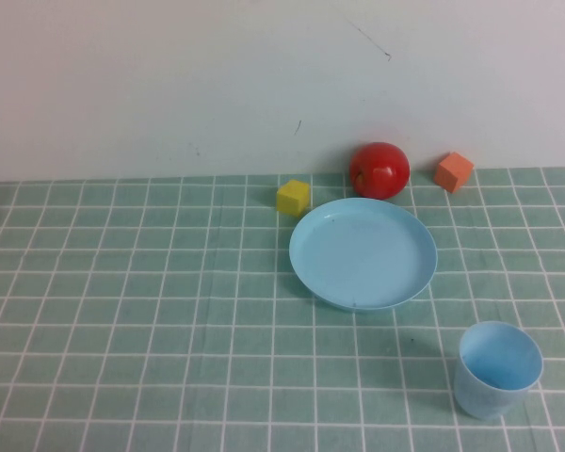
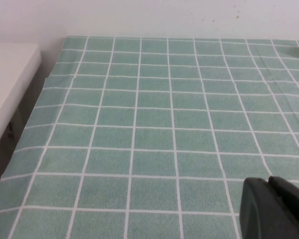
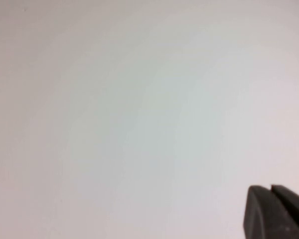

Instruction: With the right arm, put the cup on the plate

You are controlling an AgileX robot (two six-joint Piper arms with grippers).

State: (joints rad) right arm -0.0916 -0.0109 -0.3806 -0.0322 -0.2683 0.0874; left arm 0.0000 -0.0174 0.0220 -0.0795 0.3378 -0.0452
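The light blue cup (image 1: pixel 497 369) stands upright on the green checked cloth at the front right. The light blue plate (image 1: pixel 363 252) lies empty at the middle, toward the back. Neither arm shows in the high view. My left gripper (image 2: pixel 268 182) is shut and empty, low over bare cloth in the left wrist view. My right gripper (image 3: pixel 270 188) is shut and empty, facing a plain white wall in the right wrist view. Cup and plate do not show in either wrist view.
A red ball (image 1: pixel 379 170) sits just behind the plate. A yellow cube (image 1: pixel 293 198) is at the plate's back left, an orange cube (image 1: pixel 453 171) at the back right. A white wall backs the table. A white shelf (image 2: pixel 7 84) lies beside the cloth's edge.
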